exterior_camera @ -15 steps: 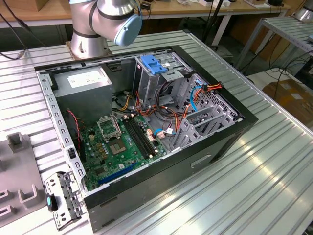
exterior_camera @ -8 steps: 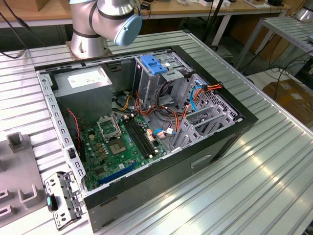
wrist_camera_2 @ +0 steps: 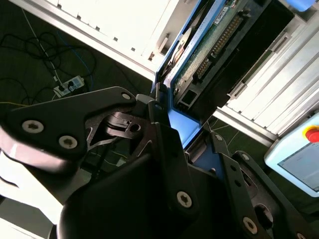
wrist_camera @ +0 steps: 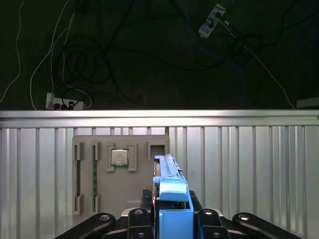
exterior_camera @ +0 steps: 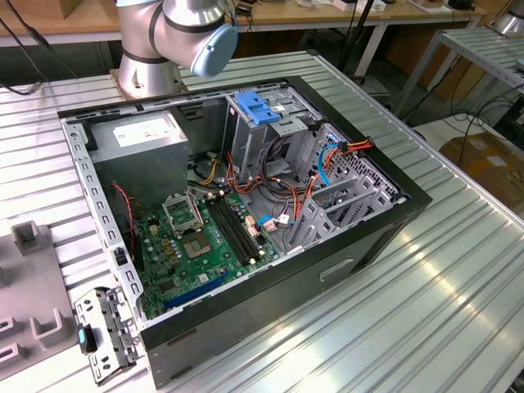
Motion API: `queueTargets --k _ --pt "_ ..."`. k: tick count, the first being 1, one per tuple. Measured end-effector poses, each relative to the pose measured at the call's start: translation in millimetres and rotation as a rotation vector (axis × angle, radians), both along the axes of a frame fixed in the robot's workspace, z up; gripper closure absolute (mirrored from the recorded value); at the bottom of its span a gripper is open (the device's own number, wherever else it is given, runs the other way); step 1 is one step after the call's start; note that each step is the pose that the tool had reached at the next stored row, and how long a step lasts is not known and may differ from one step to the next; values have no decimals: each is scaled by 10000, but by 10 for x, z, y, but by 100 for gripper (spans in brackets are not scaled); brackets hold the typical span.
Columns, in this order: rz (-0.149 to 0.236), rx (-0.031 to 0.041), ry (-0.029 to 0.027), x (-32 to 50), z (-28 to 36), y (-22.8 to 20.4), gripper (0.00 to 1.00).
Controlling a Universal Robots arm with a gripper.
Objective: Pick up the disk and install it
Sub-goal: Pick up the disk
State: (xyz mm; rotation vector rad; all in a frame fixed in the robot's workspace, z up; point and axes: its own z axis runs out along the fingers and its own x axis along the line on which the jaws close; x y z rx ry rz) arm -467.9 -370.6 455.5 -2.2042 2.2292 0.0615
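While the fingers (wrist_camera_2: pixel 163 142) clamp it tight, the disk (wrist_camera_2: pixel 207 47) stands edge-on between them.
Exterior view: the arm (exterior_camera: pixel 176 33) stands by the open computer case (exterior_camera: pixel 246 205) on the table (exterior_camera: pixel 458 270). Second wrist view: the disk's green board reaches out past the fingertips. First wrist view: beyond the fingers, a grey tray (wrist_camera: pixel 119 174) on the table holds a chip (wrist_camera: pixel 118 157).

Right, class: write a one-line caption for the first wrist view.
Gripper shut on the blue-railed disk, edge-on; beyond, a grey fixture plate with a chip on the ribbed table.
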Motion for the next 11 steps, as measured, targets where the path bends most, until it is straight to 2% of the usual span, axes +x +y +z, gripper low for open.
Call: queueTargets --k 7,11 --pt "0 0 -1 0 54 0 63" --pt "0 0 0 0 105 0 63"
